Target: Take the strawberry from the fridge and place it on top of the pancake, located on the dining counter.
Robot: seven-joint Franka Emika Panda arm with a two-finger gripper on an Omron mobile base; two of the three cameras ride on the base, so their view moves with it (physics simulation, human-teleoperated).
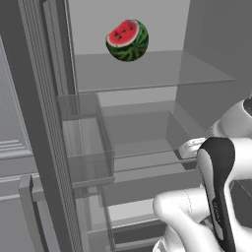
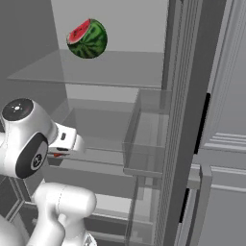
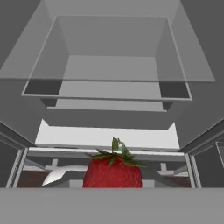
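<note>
The fridge (image 1: 147,123) stands open, and its inside is pale grey with glass shelves (image 1: 147,74). On the top shelf sits a piece of watermelon (image 1: 127,40), red on the cut side and green on the skin. From the right base view the watermelon (image 2: 87,39) is up high on the left, well above the arm.

The white arm (image 2: 29,139) reaches into the fridge, low down, under the shelf with the watermelon. In the right base view a tiny bit of red (image 2: 58,154) peeks out just under the hand.

In the hand view the strawberry (image 3: 113,170) is very close, right at the bottom in the middle. It is red with little green leaves on top. It sits just where the jaws come together, and the jaws are clenched on it. The finger tips peek out on either side of the fruit.

Behind the strawberry are the fridge's clear drawer (image 3: 109,70) and a pale shelf (image 3: 107,135). The door bins (image 1: 86,142) hang on the open left door (image 1: 34,128), beside the shelves.
</note>
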